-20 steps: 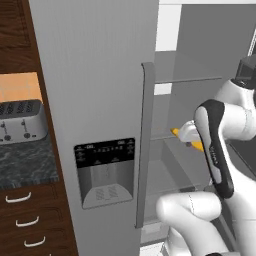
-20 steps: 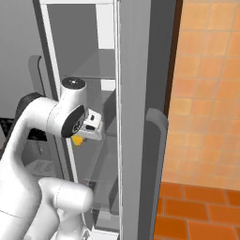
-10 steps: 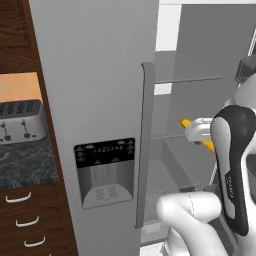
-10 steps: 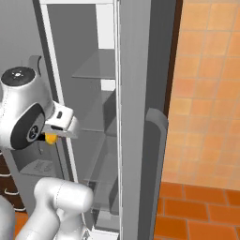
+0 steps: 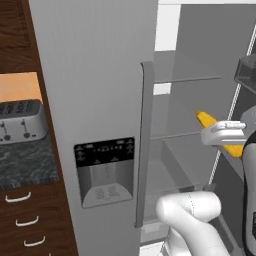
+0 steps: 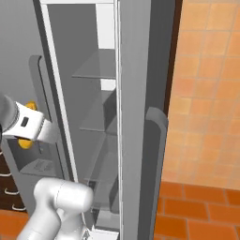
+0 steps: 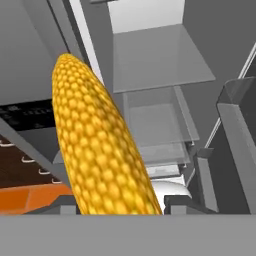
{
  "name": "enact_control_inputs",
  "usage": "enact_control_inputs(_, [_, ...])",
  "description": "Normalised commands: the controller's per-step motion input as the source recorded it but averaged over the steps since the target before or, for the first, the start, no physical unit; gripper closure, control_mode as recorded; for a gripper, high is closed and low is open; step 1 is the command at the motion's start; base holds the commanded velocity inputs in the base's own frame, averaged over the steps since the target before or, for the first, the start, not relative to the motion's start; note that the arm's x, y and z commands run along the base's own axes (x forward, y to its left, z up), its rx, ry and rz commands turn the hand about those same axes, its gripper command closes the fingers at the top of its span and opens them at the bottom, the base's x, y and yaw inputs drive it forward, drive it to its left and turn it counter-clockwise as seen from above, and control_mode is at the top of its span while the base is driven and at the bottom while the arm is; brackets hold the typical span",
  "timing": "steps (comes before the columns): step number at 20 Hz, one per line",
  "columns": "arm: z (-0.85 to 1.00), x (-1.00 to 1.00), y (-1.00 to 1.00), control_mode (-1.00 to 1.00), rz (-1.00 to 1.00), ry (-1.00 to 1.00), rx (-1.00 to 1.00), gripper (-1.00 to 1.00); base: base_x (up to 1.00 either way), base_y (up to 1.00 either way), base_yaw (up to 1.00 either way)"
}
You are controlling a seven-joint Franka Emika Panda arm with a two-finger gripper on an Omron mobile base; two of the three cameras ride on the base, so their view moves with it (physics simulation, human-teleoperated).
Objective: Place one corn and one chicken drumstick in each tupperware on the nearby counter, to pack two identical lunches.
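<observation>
Open fridge interior behind; tool clamped on one corn; one toaster on counter

A: Grey fridge standing open, glass shelves showing inside; dispenser panel sitting in its closed door.

B: Silver toaster resting beyond, wooden drawers lying below. Orange tiled wall and floor running alongside.

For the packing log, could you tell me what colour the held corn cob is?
Plain yellow-orange corn cob, clearest in the hand view.
</observation>
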Motion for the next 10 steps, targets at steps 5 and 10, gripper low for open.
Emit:
enact_control_inputs(5, [0.00, 0.00, 0.00, 1.00, 0.00, 0.00, 0.00, 1.00, -0.36, 0.55, -0.01])
enact_control_inputs(10, [0.00, 0.00, 0.00, 1.00, 0.00, 0.00, 0.00, 1.00, -0.28, 1.00, 0.00])
